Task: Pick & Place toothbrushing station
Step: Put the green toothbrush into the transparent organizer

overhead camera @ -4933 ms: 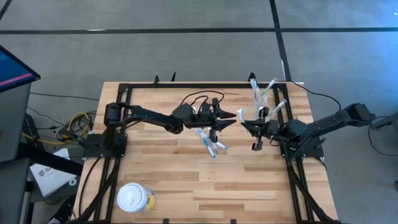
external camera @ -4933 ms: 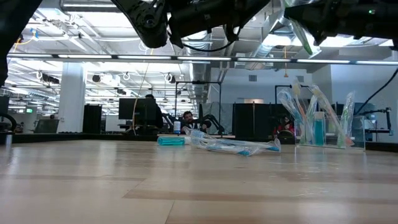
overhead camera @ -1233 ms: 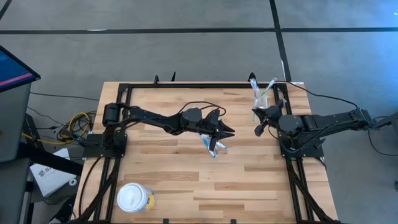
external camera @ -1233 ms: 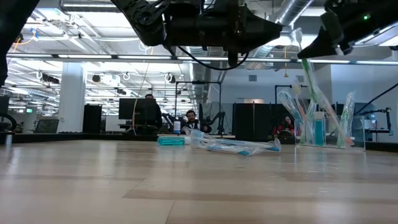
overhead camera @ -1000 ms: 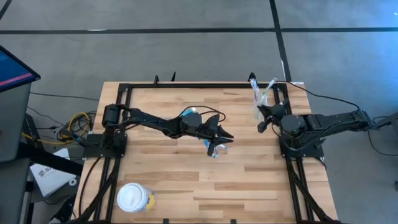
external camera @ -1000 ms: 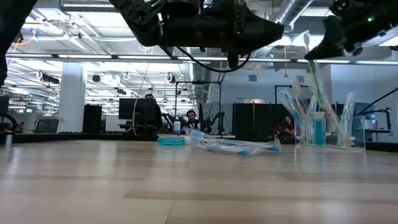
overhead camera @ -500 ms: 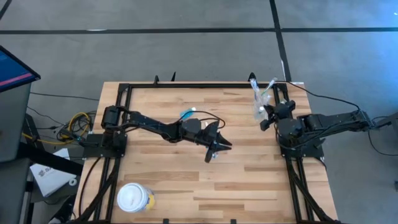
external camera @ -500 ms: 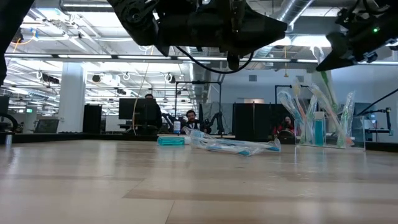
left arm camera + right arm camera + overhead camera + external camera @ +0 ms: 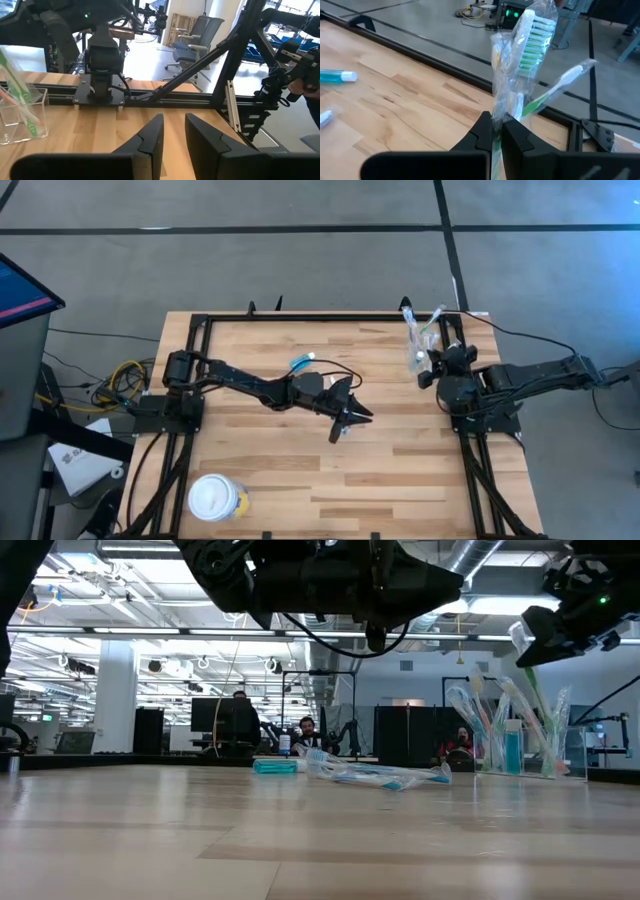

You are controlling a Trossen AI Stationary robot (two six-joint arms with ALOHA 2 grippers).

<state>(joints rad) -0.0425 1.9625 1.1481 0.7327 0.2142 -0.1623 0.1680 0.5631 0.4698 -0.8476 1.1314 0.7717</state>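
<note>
Right pincer [image 9: 496, 131] clenched a wrapped brush [image 9: 520, 60] over the tumbler [image 9: 418, 358]; should have lowered upright. Left pincer [image 9: 173, 131] stood released.

Bare table [image 9: 420, 470] front (tub [image 9: 215, 500] leftward)

A clear tumbler [image 9: 515, 752] at the table's far right corner holds wrapped toothbrushes [image 9: 421, 323] upright and splayed. The right gripper [image 9: 496, 131] pinches a green-bristled wrapped brush [image 9: 527, 30] just beside it. A blue tube [image 9: 301, 363] lies flat behind the left gripper [image 9: 347, 418], loose brushes [image 9: 380, 776] beneath.
</note>
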